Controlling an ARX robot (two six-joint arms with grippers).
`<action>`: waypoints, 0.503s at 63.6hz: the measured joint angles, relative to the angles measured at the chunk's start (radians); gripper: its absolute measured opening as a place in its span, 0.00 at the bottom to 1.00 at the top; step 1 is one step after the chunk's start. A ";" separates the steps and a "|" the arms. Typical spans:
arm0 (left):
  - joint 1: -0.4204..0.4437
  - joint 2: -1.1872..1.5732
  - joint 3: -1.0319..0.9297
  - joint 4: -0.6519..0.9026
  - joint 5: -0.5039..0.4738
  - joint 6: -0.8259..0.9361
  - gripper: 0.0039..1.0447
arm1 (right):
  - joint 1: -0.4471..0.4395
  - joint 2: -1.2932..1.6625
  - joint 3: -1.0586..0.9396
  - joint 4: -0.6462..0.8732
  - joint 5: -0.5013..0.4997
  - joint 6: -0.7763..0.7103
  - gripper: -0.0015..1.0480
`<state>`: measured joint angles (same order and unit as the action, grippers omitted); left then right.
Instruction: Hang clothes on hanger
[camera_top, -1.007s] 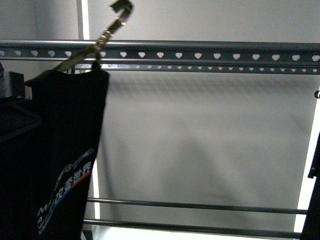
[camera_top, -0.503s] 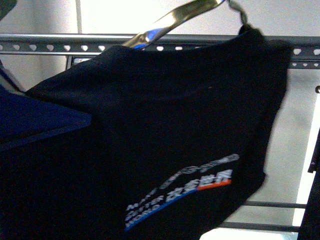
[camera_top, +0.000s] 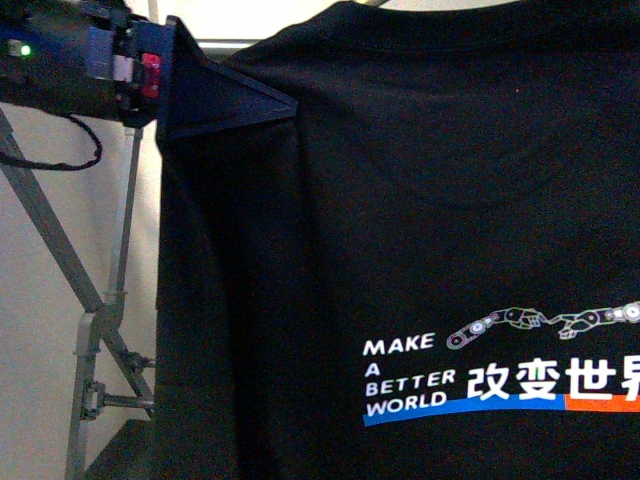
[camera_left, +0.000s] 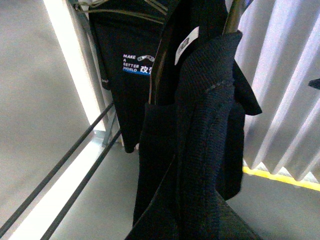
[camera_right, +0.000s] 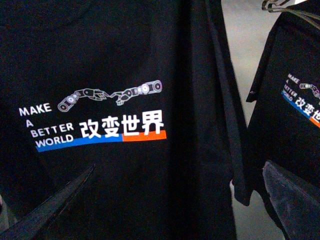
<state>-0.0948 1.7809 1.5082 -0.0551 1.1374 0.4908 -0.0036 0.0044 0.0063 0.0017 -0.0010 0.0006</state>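
The grey rack (camera_top: 45, 225) was mostly blocked out in the front view. Only a diagonal leg, an upright post and short lower bars showed at the left edge, and the left wrist view caught its thin lower bars (camera_left: 65, 165). The top rail was hidden behind cloth.

The black T-shirt (camera_top: 420, 230) filled nearly the whole front view, hanging flat and spread out up at rail height, with the print (camera_top: 500, 375) facing the robot near the lower right. A second shirt (camera_right: 295, 105) with the same logo hung just beside it on a wire hanger (camera_right: 285, 6), so that one looked finished.

The left gripper (camera_top: 230, 100) sat at the T-shirt's top left shoulder corner, one finger poking into the fabric. The left wrist view showed black cloth but no grip contact, so nobody could tell whether it was clamped or just touching. The right gripper (camera_right: 178, 167) was spread wide and holding nothing, with the printed front hanging just ahead of it.

Going by that, the shirt was still in front of the rack and not yet hung. What's left is bringing the hanger to the rail and hooking it on, and then backing the left arm off.
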 joint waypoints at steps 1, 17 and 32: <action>-0.001 0.005 0.009 -0.011 -0.003 0.000 0.04 | 0.000 0.000 0.000 0.000 0.000 0.000 0.93; -0.067 0.123 0.244 -0.400 -0.087 0.352 0.04 | 0.000 0.000 0.000 0.000 0.000 0.000 0.93; -0.099 0.123 0.227 -0.303 -0.080 0.421 0.04 | 0.000 0.000 0.000 0.000 0.000 0.000 0.93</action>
<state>-0.1936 1.9038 1.7348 -0.3580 1.0573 0.9119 -0.0036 0.0044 0.0063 0.0017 -0.0010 0.0006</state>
